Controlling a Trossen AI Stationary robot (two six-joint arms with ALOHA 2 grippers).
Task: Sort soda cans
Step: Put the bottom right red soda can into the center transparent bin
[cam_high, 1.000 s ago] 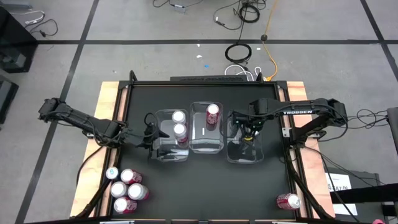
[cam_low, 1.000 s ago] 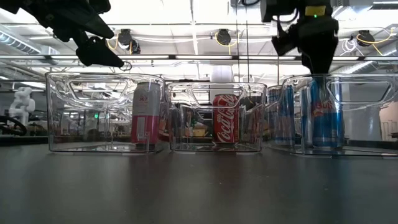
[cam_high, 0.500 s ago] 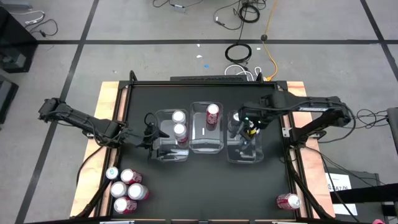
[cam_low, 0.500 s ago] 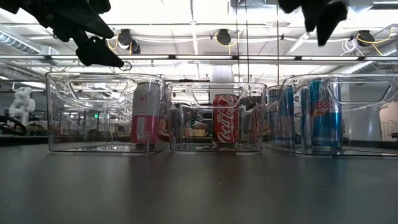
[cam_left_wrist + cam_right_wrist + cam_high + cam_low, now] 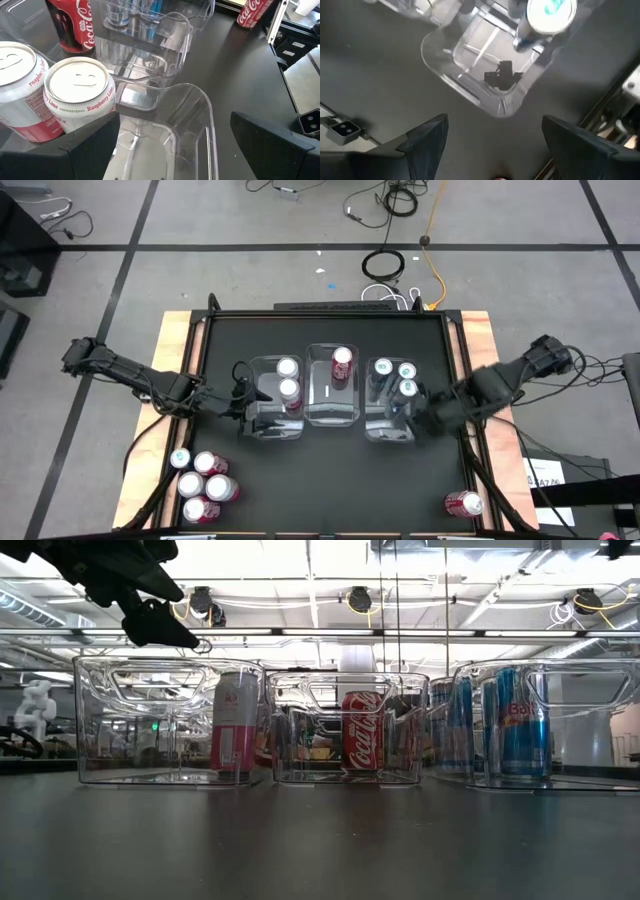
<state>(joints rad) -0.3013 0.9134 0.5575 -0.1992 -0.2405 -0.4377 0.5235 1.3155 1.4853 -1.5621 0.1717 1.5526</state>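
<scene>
Three clear bins stand in a row. The left bin (image 5: 275, 434) holds two pink-and-white soda cans (image 5: 289, 378), which stand upright beside my left gripper's fingers as Raspberry Lime cans (image 5: 80, 92). The middle bin (image 5: 332, 420) holds one red can (image 5: 342, 360). The right bin (image 5: 392, 438) holds three blue cans (image 5: 400, 374). My left gripper (image 5: 170, 150) hovers open over the left bin's near half (image 5: 246, 395). My right gripper (image 5: 500, 145) is open, above the right bin's near right corner (image 5: 426, 413).
Several upright cans (image 5: 203, 484) cluster at the table's near left corner. One red can (image 5: 463, 503) stands upright near the near right corner. Bare black tabletop (image 5: 340, 480) stretches between them, in front of the bins.
My right gripper has risen out of the right bin and drawn back toward the table's right and near edges. The blue cans that it covered now show in the high view. My left arm has kept still.
</scene>
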